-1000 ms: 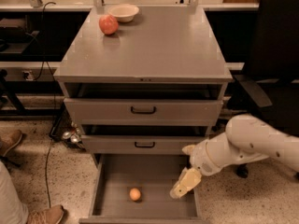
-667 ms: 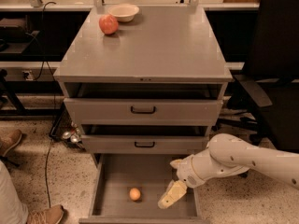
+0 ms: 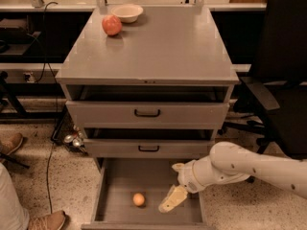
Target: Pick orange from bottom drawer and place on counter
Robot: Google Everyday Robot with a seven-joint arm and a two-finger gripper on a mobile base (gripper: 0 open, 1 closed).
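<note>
In the open bottom drawer the orange lies just left of the gripper, level with it and not touching; the gripper's width cannot be told.

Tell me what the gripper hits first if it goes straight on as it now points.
Probably the floor of the bottom drawer: the gripper hangs over it, angled down and left, and the orange lies farther left, likely beside that line. Depth is unclear.
</note>
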